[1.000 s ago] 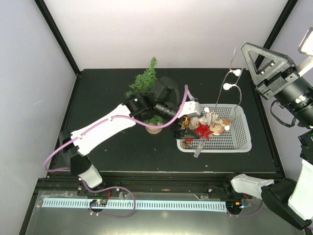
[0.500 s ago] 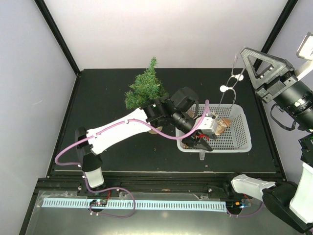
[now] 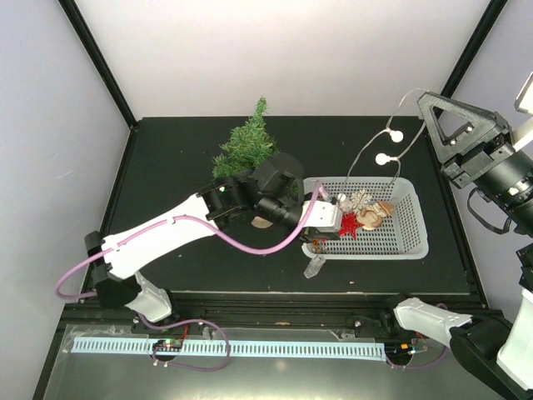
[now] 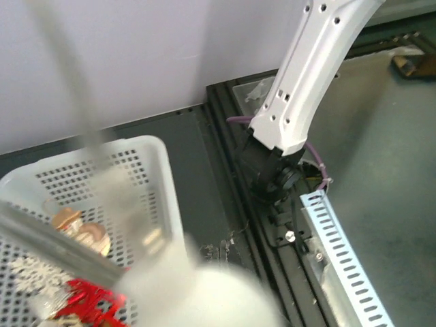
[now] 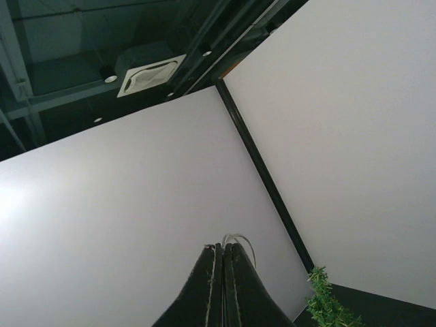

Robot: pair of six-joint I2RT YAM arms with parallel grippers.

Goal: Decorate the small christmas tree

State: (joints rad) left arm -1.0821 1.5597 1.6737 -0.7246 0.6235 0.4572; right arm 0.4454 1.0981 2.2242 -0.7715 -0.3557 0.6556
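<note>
Well, my right gripper [image 5: 221, 253] clamps the light string [image 3: 381, 158] high so it hangs free for the small christmas tree [image 3: 247, 146], left of the basket [image 3: 416, 250]; my left gripper [image 3: 316, 254] has its jaws together.

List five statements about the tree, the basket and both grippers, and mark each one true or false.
1. The tree stands upright. True.
2. The basket is empty. False: it holds a red star and other ornaments.
3. The right gripper is shut on a light string held above the basket. True.
4. The light string is wound around the tree. False: it hangs from the right gripper towards the basket, apart from the tree.
5. The left gripper is at the treetop. False: it is at the basket's near left corner.
</note>
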